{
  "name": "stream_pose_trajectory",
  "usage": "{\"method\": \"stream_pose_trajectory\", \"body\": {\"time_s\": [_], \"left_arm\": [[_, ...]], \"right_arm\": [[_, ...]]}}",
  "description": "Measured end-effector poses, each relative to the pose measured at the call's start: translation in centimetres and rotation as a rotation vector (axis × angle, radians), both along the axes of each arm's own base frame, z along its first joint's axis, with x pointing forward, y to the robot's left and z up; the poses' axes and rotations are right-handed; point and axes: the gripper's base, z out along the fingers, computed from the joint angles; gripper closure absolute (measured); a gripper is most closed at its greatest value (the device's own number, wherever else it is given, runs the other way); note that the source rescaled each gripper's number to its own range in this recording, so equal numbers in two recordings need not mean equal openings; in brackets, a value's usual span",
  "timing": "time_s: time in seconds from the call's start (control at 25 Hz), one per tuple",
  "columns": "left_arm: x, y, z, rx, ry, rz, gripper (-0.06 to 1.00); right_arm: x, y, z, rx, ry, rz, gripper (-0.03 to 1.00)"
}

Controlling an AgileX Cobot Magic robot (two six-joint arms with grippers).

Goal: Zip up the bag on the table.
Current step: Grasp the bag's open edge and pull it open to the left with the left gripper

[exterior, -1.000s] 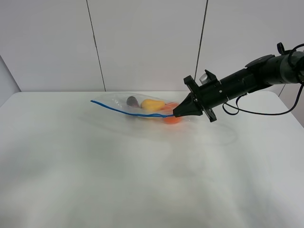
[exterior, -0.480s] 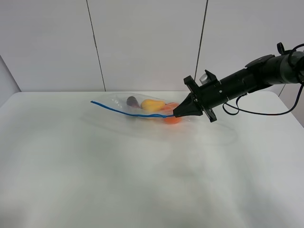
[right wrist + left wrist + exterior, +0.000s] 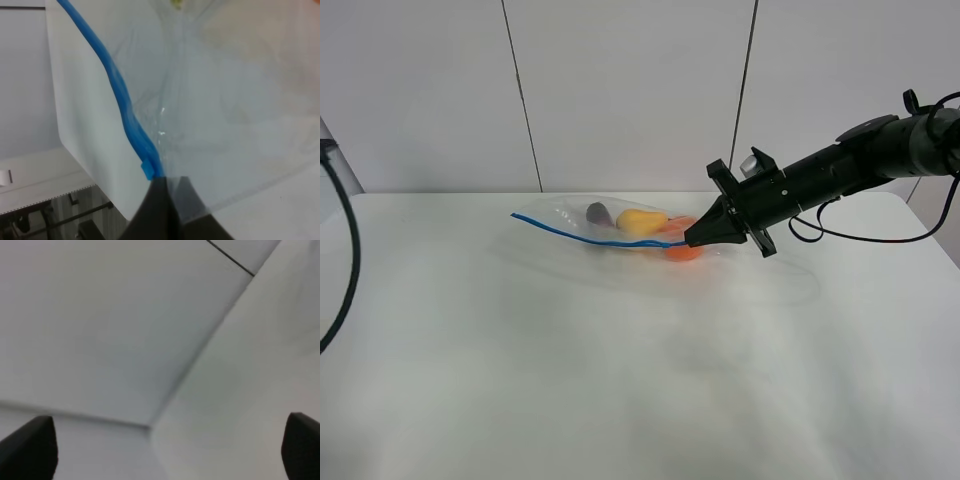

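Observation:
The clear bag (image 3: 582,220) lies at the back of the white table (image 3: 620,370), its blue zipper strip (image 3: 590,238) facing forward. Through the plastic I see a purple eggplant (image 3: 598,212), a yellow pear (image 3: 640,221) and an orange (image 3: 682,251). My right gripper (image 3: 690,240) is shut on the right end of the zipper strip. In the right wrist view the closed fingertips (image 3: 165,192) pinch the plastic just beside the blue slider (image 3: 149,170). My left gripper (image 3: 165,450) is open, with only wall and table edge between its dark fingertips (image 3: 30,447).
A black cable (image 3: 347,250) from the left arm hangs at the far left edge of the exterior view. The right arm (image 3: 840,170) reaches in from the back right. Grey wall panels stand behind the table.
A black cable from the left arm has come into view at the left edge. The right gripper and the bag have not moved.

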Motion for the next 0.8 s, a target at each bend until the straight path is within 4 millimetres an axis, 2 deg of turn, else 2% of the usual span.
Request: {"method": "stream_pose_trajectory", "body": {"time_s": [0.12, 0.24, 0.44, 0.64, 0.8], "left_arm": [[2.4, -1.0, -1.6, -0.018, 0.019, -0.057, -0.06], [4.0, -3.1, -3.3, -0.033, 0.069, -0.145, -0.06], [5.4, -9.1, -6.3, -0.025, 0.151, -0.338, -0.06], [5.7, -15.3, -9.2, -0.007, 0.161, -0.482, -0.06], [5.7, -19.3, -11.8, 0.007, 0.154, -0.549, -0.06]], "right_arm": [[0.0, 0.0, 0.0, 0.000, 0.000, -0.001, 0.97], [0.0, 0.0, 0.0, -0.001, -0.001, -0.002, 0.97], [0.0, 0.0, 0.0, -0.001, 0.003, -0.005, 0.97], [0.0, 0.0, 0.0, -0.001, 0.004, -0.007, 0.97], [0.0, 0.0, 0.0, -0.001, 0.004, -0.007, 0.97]]}}
